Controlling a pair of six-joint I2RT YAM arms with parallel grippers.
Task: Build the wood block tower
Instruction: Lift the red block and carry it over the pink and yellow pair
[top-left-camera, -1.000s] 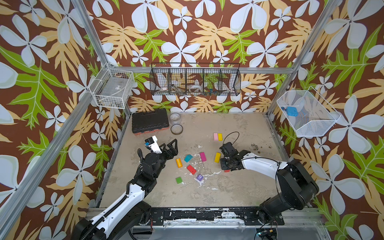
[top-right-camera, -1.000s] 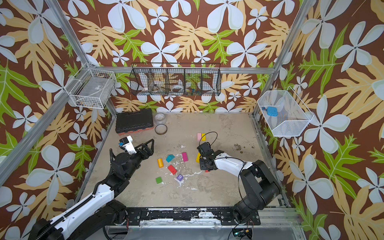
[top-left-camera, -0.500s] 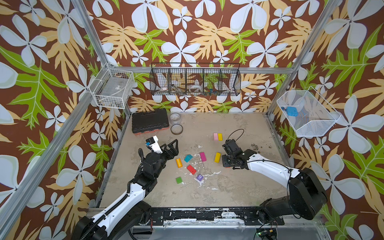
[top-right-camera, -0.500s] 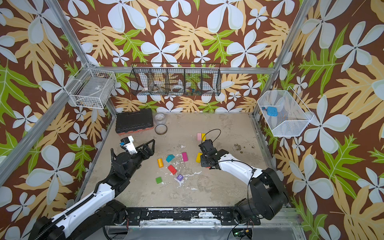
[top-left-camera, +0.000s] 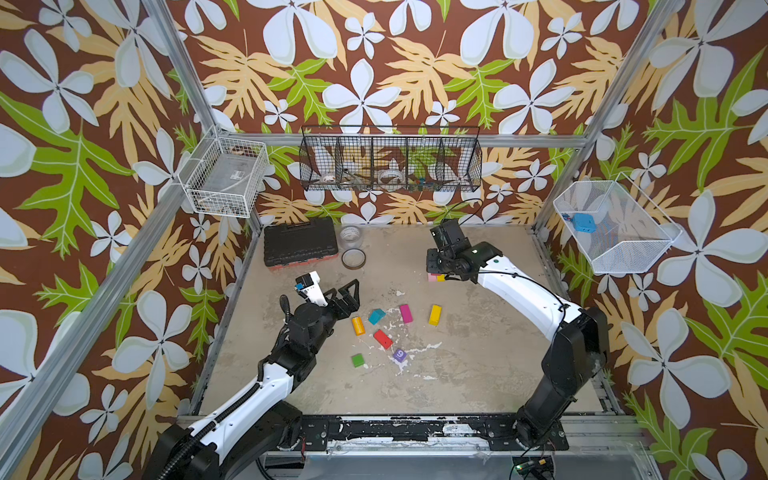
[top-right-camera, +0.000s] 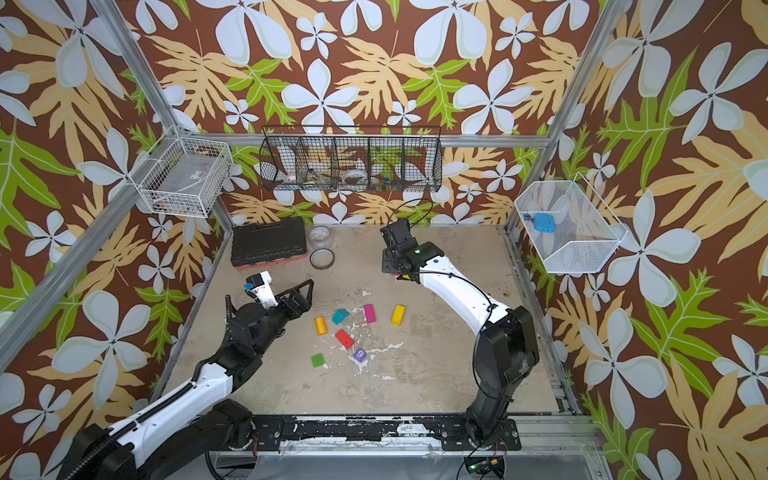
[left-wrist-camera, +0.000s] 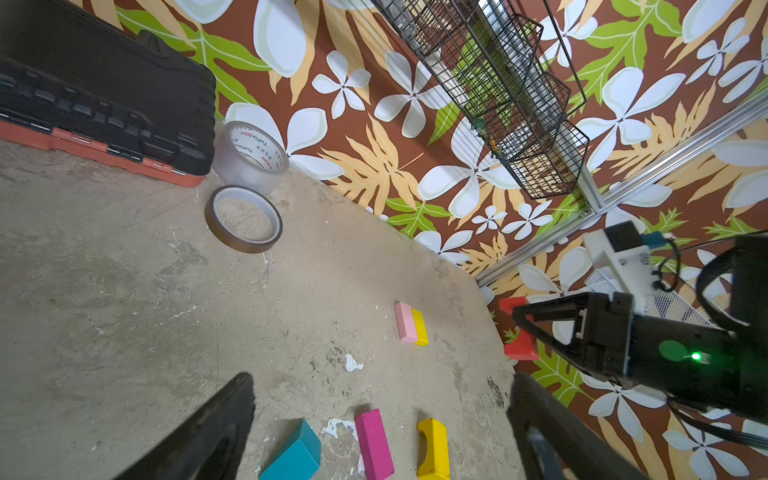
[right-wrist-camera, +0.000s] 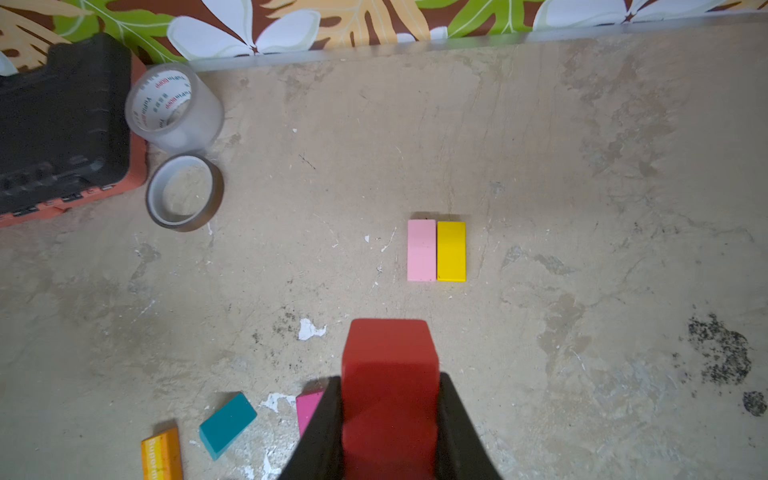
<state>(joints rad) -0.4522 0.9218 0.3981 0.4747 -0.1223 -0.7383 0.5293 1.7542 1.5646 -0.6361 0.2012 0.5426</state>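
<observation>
Clear tape roll (left-wrist-camera: 249, 157) reads "YuPin BOPP"; purple cube (top-left-camera: 399, 354) shows 9.

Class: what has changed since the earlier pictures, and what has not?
The right gripper, shut on the red block, carried it away from the loose blocks toward the back, near the pink block and yellow block. The left gripper stayed open in place; the loose blocks did not move.

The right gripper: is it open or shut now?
The right gripper is shut on the red block: in the right wrist view its black fingers press both sides of it.
</observation>
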